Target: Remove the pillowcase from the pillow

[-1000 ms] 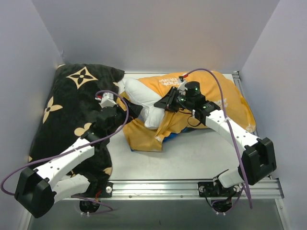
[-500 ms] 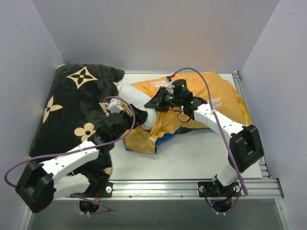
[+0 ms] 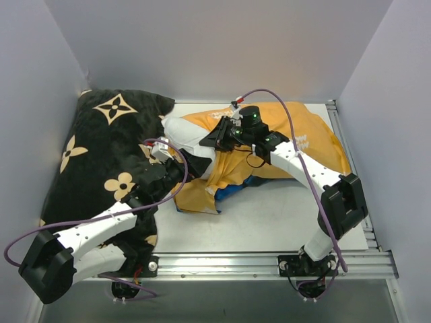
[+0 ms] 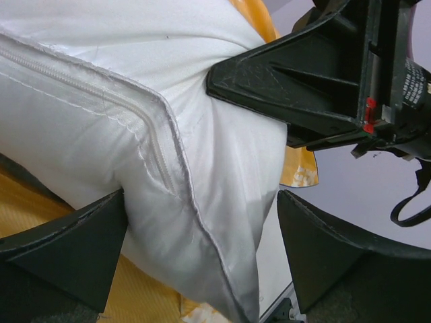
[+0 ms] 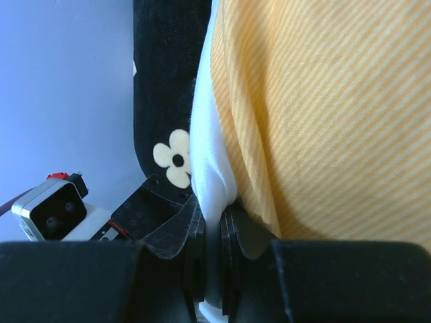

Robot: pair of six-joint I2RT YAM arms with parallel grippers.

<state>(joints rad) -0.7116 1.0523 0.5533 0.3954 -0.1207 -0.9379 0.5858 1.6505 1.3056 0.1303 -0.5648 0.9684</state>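
Observation:
The white pillow (image 3: pixel 183 130) sticks out of the left, open end of the orange-yellow pillowcase (image 3: pixel 311 132), which lies across the back of the table. My right gripper (image 3: pixel 213 140) is shut on a fold of the pillow's white fabric (image 5: pixel 209 161), right beside the pillowcase edge (image 5: pixel 323 101). Wide open, my left gripper (image 3: pixel 191 161) straddles the pillow's seamed corner (image 4: pixel 135 101), one finger (image 4: pixel 67 256) on each side. Orange cloth (image 4: pixel 40 208) lies under that corner. A bit of blue peeks out below the pillowcase.
A large black cushion (image 3: pixel 101 148) with tan flower motifs fills the left side, under my left arm. White walls close in the back and both sides. A metal rail (image 3: pixel 269 259) runs along the near edge.
My right gripper has pulled its white fold leftward and back. My left arm has reached right and forward, bringing its open jaws around the pillow's corner. The pillowcase has bunched slightly.

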